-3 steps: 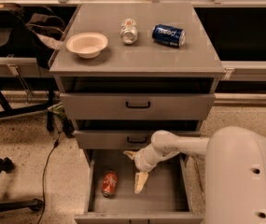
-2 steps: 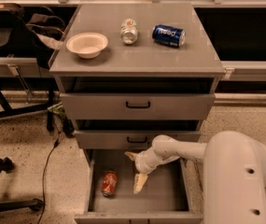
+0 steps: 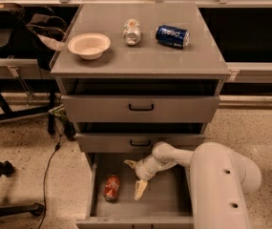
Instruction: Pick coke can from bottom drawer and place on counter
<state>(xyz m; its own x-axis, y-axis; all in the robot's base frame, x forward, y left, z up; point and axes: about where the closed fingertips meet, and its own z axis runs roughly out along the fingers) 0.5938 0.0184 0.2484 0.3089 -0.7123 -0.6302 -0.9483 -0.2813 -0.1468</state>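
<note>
**Grey metal cabinet (image 3: 183,109): lining up the grasp**

Red-orange coke can (image 3: 111,187) lies at the left of the open grey metal bottom drawer (image 3: 169,202). Cream two-finger claw (image 3: 135,177), fingers apart and empty, hangs just right of it; best shifted left to straddle the can before closing.

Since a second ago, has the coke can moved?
No. The coke can lies by the bottom drawer's left wall as before; the open gripper is to its right.

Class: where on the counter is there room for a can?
Free: the counter's front strip, before bowl, silver can and Pepsi can. Crowded: that back row. The gripper, open, is in the bottom drawer beside the coke can.
</note>
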